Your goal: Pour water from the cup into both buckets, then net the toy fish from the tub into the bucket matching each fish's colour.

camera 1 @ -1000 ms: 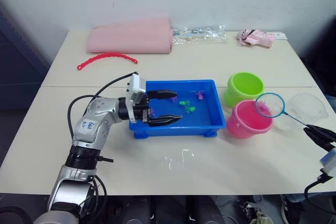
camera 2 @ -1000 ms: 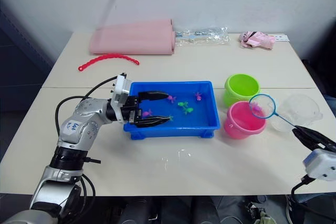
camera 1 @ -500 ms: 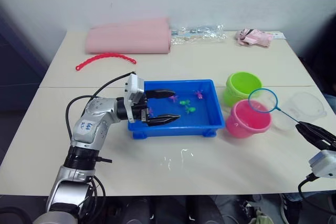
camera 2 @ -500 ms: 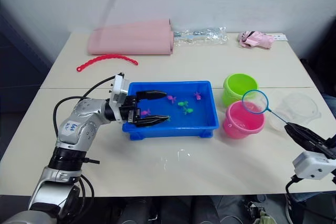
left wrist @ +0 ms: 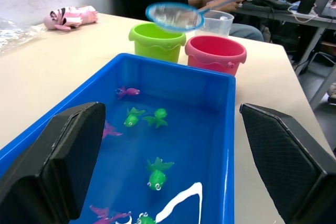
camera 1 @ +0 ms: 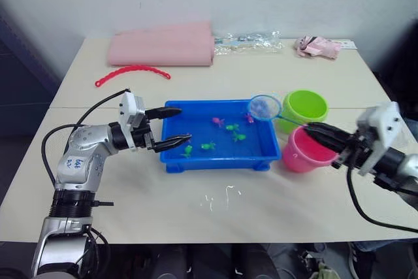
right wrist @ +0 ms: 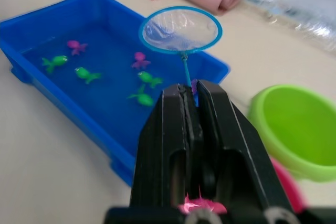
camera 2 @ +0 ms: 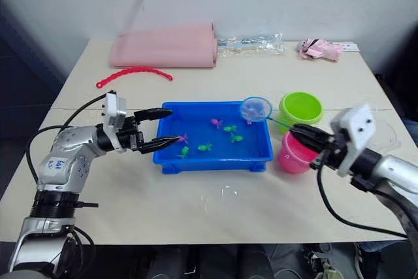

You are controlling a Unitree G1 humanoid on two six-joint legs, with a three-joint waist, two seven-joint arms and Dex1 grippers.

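The blue tub (camera 1: 219, 159) sits mid-table with several pink and green toy fish (camera 1: 232, 127) floating in water. My left gripper (camera 1: 181, 125) is open at the tub's left end, its fingers spanning the rim. My right gripper (camera 1: 312, 129) is shut on the net's thin handle. The net (camera 1: 264, 107) hovers over the tub's far right corner, and its blue hoop (right wrist: 180, 30) looks empty. The green bucket (camera 1: 305, 106) and the pink bucket (camera 1: 299, 156) stand right of the tub, the pink one partly behind my right gripper. The clear cup (left wrist: 219, 23) stands beyond them.
A pink rolled cloth (camera 1: 162, 44), a red beaded strip (camera 1: 130, 72), a crinkled plastic bag (camera 1: 251, 42) and a small pink toy (camera 1: 319, 46) lie along the table's far side. Spilled water (camera 1: 219, 197) glistens in front of the tub.
My right gripper swung the net left, from above the pink bucket to over the tub's far right corner. My left gripper drew back from inside the tub to its left end.
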